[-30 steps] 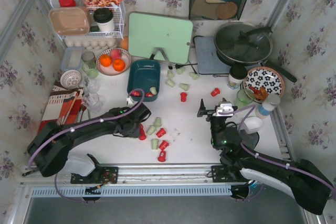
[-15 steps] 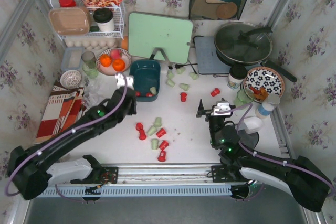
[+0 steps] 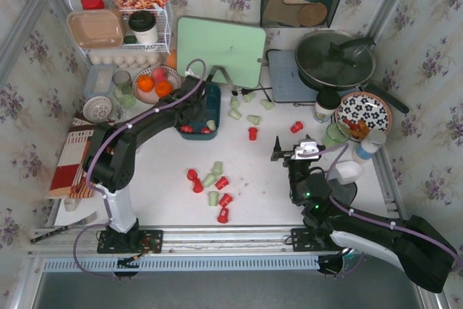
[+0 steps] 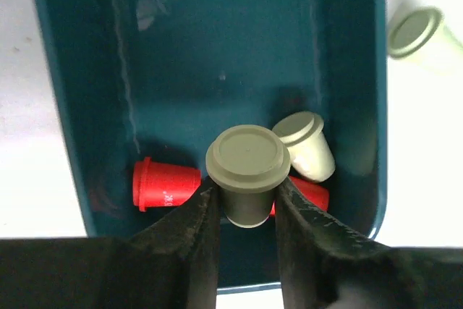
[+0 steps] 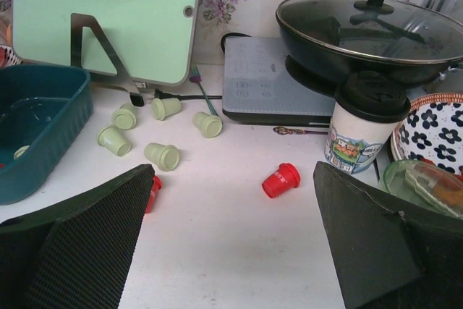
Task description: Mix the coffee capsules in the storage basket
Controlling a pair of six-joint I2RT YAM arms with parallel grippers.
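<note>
The dark teal storage basket [image 3: 189,99] stands left of centre, below the cutting board. My left gripper [image 3: 195,100] hovers over it, shut on a pale green capsule [image 4: 246,168] held above the basket floor [image 4: 217,56]. In the basket lie two red capsules [image 4: 165,183] and one pale green capsule [image 4: 307,146]. Several loose red and green capsules lie on the table in a near cluster [image 3: 214,186] and right of the basket [image 3: 246,111]. My right gripper [image 3: 296,153] is open and empty, with a red capsule [image 5: 281,179] ahead of it [image 5: 235,186].
A green cutting board [image 3: 221,50] leans behind the basket. A lidded pan [image 3: 334,58] sits on a hob at the back right. A bowl of oranges [image 3: 155,83] is left of the basket. A lidded cup [image 3: 325,105] and a patterned plate [image 3: 363,112] stand at the right.
My left arm has swung from the capsule cluster at the near middle up to the basket, carrying the pale green capsule. The right arm has barely moved.
</note>
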